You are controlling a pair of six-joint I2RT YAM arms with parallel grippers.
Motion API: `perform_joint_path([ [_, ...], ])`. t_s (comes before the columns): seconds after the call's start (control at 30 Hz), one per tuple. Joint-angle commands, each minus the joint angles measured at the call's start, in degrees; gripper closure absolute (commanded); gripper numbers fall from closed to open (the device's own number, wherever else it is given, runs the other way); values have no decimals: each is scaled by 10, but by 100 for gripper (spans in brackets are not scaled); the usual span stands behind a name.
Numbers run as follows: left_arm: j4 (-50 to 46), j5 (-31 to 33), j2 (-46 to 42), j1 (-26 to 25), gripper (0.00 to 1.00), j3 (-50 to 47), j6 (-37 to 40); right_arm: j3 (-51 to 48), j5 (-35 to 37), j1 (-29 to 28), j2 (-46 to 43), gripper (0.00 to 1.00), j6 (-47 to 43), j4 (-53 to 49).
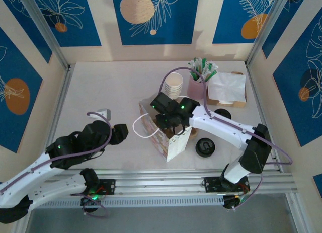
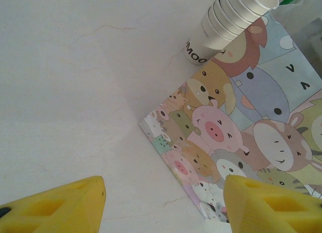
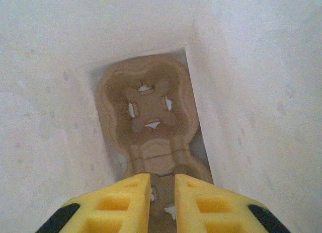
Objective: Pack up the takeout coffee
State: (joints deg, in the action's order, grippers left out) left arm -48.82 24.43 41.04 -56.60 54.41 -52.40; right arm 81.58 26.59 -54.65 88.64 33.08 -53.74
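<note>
Jaws of the right gripper stand narrow, a slim gap between the yellow fingers. The near end of the brown moulded-pulp cup carrier shows in that gap, and I cannot tell whether they pinch it or have let go. In the top view this gripper is sunk into the mouth of the white paper bag with a cartoon-animal print.

The carrier lies straight ahead of the fingertips, flat on the bag's floor. Its long axis runs away from the fingers, between the two white inner walls. Nothing else shows inside the bag. The coming move, I judge, is a straight lift back out along that line, since the walls crowd close on both sides.

The stack of white paper cups stands upright just behind the bag, nearer the right arm than the left. The wrist view of the left arm shows the stack touching the bag's printed face.

The left gripper hangs wide and empty to the left of the bag, its fingers spread over the white table.

Two black plastic lids lie to the right of the bag, with a pink cup of green-and-white sachets behind
</note>
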Motion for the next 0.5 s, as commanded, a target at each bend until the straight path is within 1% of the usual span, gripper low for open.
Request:
perform_joint_path([
  [0.0, 6, 2, 1, -3, 36, 0, -8, 30, -12, -7, -35, 77, 8, -23],
  [0.2, 5, 4, 3, -3, 35, 6, -2, 53, -7, -6, -73, 74, -1, -33],
  [0.33, -7, 17, -1, -3, 34, 7, -3, 69, 2, -3, -102, 71, -9, -40],
  [0.47, -10, 23, -7, -3, 33, 8, -4, 80, 3, 1, -131, 64, -14, -48],
])
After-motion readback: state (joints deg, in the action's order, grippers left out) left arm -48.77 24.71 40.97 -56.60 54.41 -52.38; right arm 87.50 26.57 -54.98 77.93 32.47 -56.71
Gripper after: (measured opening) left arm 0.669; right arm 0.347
